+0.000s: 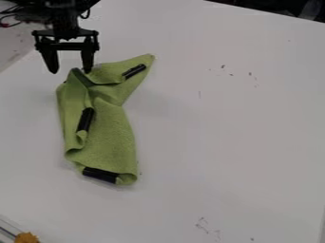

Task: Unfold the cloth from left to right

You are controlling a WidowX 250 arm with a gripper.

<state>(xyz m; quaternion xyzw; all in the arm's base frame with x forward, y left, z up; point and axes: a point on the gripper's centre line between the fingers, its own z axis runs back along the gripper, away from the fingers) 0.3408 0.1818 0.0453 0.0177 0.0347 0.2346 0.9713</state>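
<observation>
When reading the view as a clock face, locate the gripper [70, 71] between 10 and 11 o'clock, pointing down, with fingers spread wide around nothing. Find the rumpled green cloth [113, 130] at 9 o'clock; note small, unreadable dark marks [223, 67] between 1 and 2 o'clock.

Cloth [113, 135] green, black bands; tabletop [228, 128] whitish.

A white tabletop [234, 123] bears small dark marks [202, 225], with an orange-yellow thing [26, 238] at the lower left.
</observation>
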